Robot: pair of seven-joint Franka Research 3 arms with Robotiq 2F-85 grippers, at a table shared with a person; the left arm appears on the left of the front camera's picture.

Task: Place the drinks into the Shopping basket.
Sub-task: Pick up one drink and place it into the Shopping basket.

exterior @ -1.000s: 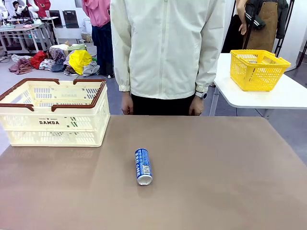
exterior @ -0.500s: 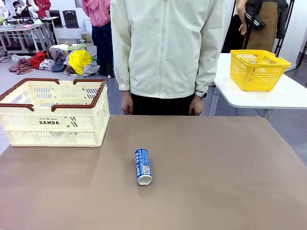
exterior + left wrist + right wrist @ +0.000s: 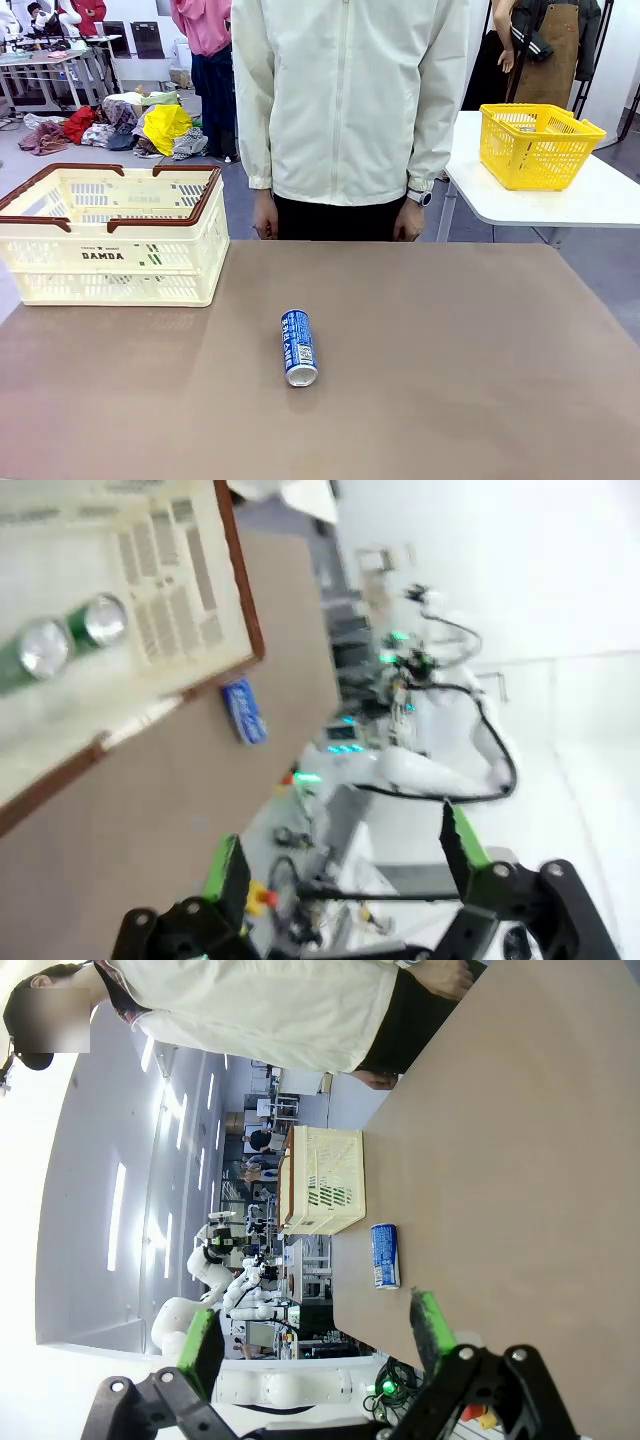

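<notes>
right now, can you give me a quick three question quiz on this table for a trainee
1. True or false: the blue can stands upright on the table.
2. Where are the green cans? A inside the cream basket. B on the table beside it. C stacked on the blue can.
3. Fill in: both arms' jaws are ____, holding nothing.

Key: 1 false, it lies on its side. 2 A. 3 open.
</notes>
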